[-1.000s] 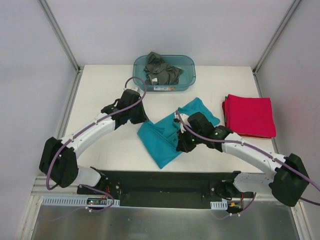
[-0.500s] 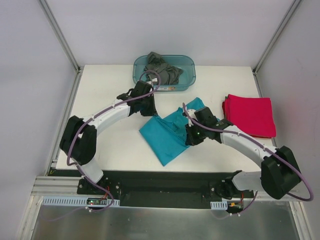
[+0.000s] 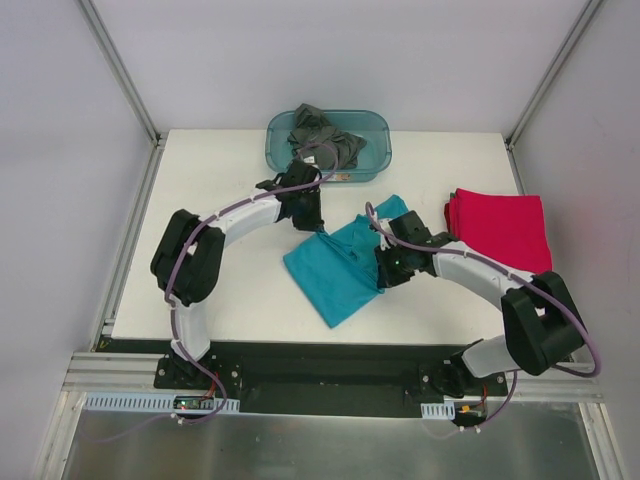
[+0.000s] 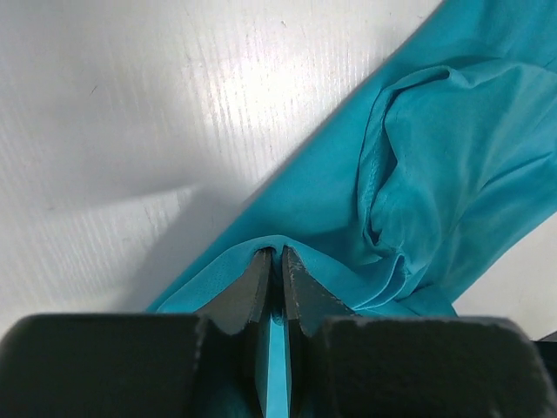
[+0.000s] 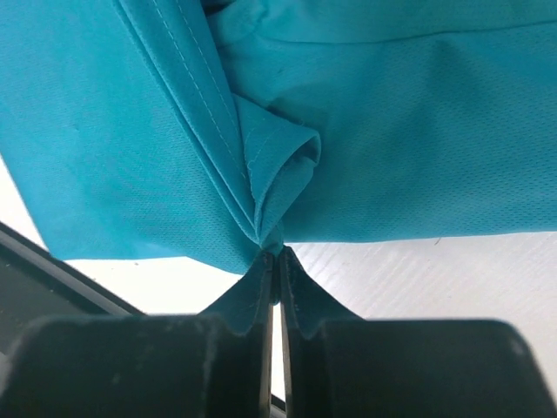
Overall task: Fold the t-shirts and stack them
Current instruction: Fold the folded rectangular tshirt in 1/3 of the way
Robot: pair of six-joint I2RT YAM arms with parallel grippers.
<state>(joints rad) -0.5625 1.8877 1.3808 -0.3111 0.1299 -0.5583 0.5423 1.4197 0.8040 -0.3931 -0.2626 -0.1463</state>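
A teal-blue t-shirt (image 3: 335, 270) lies partly folded in the middle of the table. My left gripper (image 3: 308, 222) is shut on its far left edge; the left wrist view shows the fabric (image 4: 418, 157) pinched at the fingertips (image 4: 261, 270). My right gripper (image 3: 385, 272) is shut on the shirt's near right edge, with bunched folds (image 5: 270, 174) at the fingertips (image 5: 291, 279). A folded stack of crimson red t-shirts (image 3: 500, 230) lies at the right. Dark grey t-shirts (image 3: 325, 143) are heaped in the tub.
The translucent blue-green plastic tub (image 3: 375, 158) stands at the back centre of the white table (image 3: 210, 290). The table's black front rail (image 3: 330, 360) runs along the near edge. Metal frame posts rise at the back corners.
Both arms have moved away from me with the teal shirt in their grip. The shirt has shifted slightly right and back, and its shape has narrowed.
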